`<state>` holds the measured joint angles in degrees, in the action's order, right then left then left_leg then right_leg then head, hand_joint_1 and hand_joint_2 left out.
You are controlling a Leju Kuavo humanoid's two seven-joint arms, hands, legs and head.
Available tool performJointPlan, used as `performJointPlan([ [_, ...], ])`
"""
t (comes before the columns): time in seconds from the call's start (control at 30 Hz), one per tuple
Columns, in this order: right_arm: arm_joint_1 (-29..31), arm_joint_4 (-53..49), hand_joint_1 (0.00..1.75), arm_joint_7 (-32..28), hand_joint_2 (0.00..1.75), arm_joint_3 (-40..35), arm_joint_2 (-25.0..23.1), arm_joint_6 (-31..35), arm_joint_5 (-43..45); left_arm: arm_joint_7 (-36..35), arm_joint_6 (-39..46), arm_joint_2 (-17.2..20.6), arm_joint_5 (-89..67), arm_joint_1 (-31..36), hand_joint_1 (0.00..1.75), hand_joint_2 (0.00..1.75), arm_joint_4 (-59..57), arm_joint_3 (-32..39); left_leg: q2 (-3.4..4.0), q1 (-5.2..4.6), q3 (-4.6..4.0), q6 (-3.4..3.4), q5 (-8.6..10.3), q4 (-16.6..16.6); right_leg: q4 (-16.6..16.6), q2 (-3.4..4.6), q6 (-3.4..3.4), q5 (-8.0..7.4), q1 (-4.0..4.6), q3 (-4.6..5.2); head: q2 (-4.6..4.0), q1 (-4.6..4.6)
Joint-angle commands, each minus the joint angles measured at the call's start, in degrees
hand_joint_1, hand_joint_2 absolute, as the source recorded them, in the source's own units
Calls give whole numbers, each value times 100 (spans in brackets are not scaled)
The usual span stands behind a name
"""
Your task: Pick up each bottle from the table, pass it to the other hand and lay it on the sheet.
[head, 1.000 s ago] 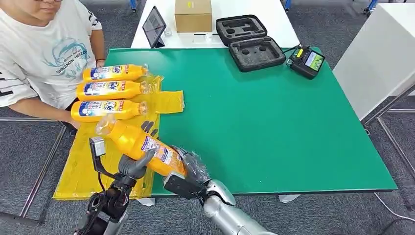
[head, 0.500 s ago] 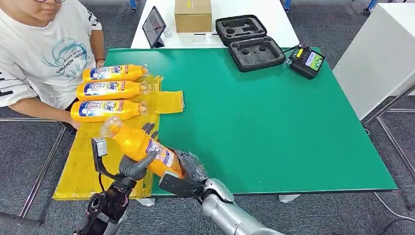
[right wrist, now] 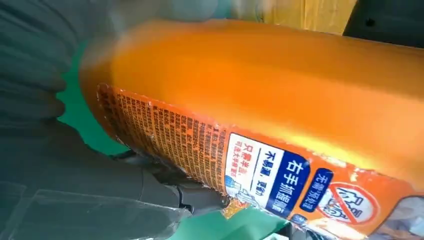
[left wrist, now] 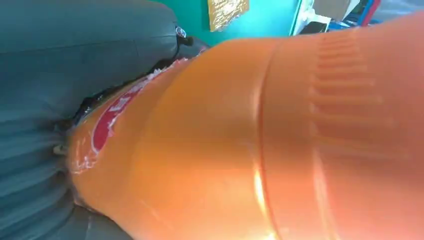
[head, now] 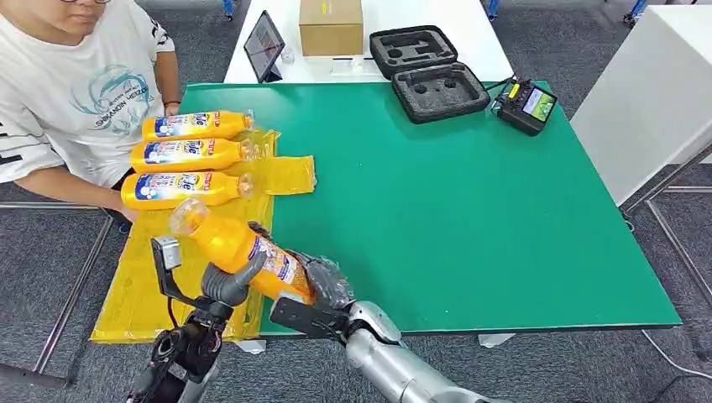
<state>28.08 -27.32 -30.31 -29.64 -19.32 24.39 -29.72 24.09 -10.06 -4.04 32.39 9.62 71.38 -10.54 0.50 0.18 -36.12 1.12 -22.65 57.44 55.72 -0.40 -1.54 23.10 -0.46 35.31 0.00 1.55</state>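
The green table point(head: 470, 201) carries a yellow sheet point(head: 143, 277) at its left edge, with three bottles point(head: 185, 153) lying side by side on its far part; a fourth bottle point(head: 239, 249) is tilted in the air above the sheet's near part, cap toward the person point(head: 67, 92); the right hand point(head: 323, 285) grasps its base; the left hand point(head: 227, 281) wraps its middle from below.

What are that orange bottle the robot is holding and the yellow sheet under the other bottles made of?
The orange bottle looks like glossy, slightly see-through plastic: light glints off its moulded ribs, and a printed film label wraps it. The yellow sheet seems to be thin plastic film, judging by its shine and crinkled folds, though coated paper can't be ruled out. Both the left hand and the right hand grip the bottle.
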Motion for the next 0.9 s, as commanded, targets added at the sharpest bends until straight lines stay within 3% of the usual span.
performJointPlan([
  [0.03,-68,-34,54,-211,175,-175,-42,-106,-204,212,299,-10,-237,394,175,175,-21,-38,-23,8,18,-7,-10,3,1,-17,5,15,7,-26,0,0],
  [0.07,-67,-72,0,-237,175,-127,-44,-88,-184,256,361,-13,-261,372,175,175,10,-1,-18,6,9,-5,-5,1,0,-14,4,9,5,-16,0,2],
  [0.17,-39,-200,0,-298,175,-73,-39,-45,-160,454,613,17,-487,378,175,175,91,63,-13,4,8,-5,-5,1,1,-8,4,8,3,-13,0,2],
  [0.2,-23,-209,0,-299,0,-70,-30,-53,-159,454,610,28,-484,389,175,175,99,72,-15,7,17,-7,-12,5,4,-9,5,14,6,-23,0,0],
  [0.27,-142,-590,0,-431,0,106,0,109,-12,833,1211,46,-1097,373,175,175,235,160,-14,4,7,-4,-4,0,0,-11,3,7,4,-12,0,4],
  [0.4,-652,-2523,0,-753,0,265,352,760,304,1591,3046,223,-3076,350,175,175,504,505,-11,9,11,-6,-11,7,4,-7,5,13,8,-18,0,2],
  [0.47,-973,-3476,0,-776,0,229,553,976,347,1591,4002,305,-4143,418,175,175,429,604,-5,6,1,-5,-3,0,0,-5,3,4,6,-6,0,-2],
  [0.7,-1047,-3576,0,-695,0,178,575,981,330,1591,3986,291,-4159,434,175,175,414,622,-12,7,16,-4,-9,0,-2,-10,4,11,5,-24,0,2],
  [0.8,-1225,-4333,0,-969,0,-129,761,1561,700,1493,4778,451,-5352,621,175,175,34,590,-14,4,9,-4,-5,-1,0,-11,4,9,1,-15,0,-2],
  [0.9,-1539,-5193,0,-969,0,-43,686,1561,274,1165,5006,338,-7241,838,175,175,-178,1158,-27,7,12,-7,-9,5,7,-22,6,18,4,-22,0,0],
])
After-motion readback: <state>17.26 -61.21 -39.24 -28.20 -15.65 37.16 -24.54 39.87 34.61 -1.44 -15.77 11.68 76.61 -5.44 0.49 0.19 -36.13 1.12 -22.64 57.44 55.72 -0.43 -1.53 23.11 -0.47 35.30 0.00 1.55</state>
